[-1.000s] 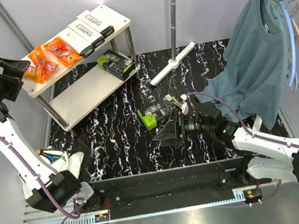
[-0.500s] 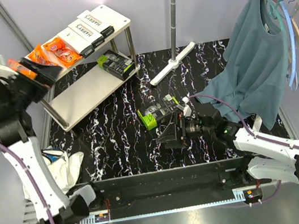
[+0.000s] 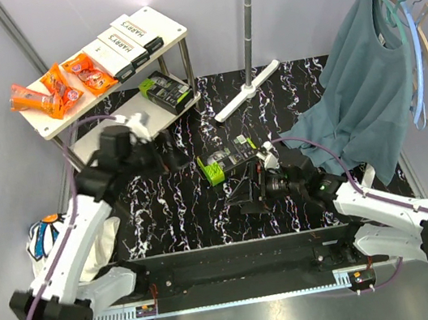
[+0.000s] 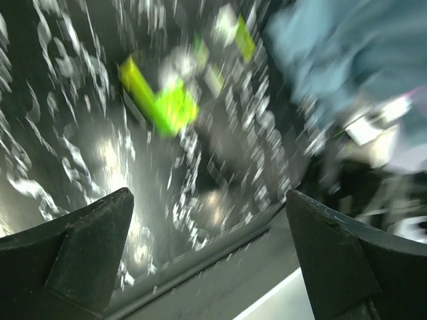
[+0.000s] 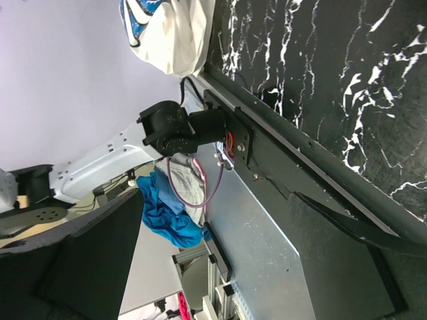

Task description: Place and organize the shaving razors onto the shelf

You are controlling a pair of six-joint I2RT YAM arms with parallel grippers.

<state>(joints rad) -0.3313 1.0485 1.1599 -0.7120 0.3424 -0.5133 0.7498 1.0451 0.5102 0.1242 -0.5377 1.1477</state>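
On the table [image 3: 169,208] lies one green pack [image 3: 217,166].

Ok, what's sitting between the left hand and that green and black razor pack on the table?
Nothing: just bare marbled tabletop between the left hand and the green-and-black razor pack, clearest in the top view.

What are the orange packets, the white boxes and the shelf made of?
The orange packets look like thin, shiny plastic: they are crinkled and catch the light. The white boxes seem to be matte cardboard, with flat faces, sharp edges and printed letters. The shelf has smooth white boards, maybe painted wood or plastic, on thin silvery legs that gleam like metal.
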